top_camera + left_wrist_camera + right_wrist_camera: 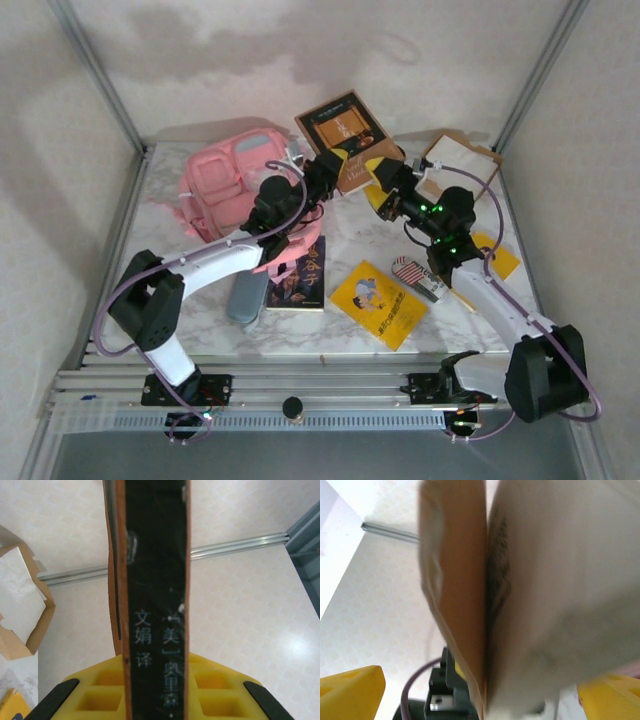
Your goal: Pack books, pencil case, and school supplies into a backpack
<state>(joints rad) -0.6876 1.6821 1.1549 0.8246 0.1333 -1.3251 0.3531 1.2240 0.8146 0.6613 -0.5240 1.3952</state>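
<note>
Brown book: held tilted in the air just right of the pink backpack, clamped at its lower edge by the left gripper. Right gripper: fingers wide apart, straddling the same book. Grey-blue pencil case, blue book, yellow book: flat on the table in front of the backpack.

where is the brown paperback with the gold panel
Top view: the brown book is held up at the back centre by the left gripper, between the pink fabric backpack to its left and the brown cardboard tray to its right.
</note>
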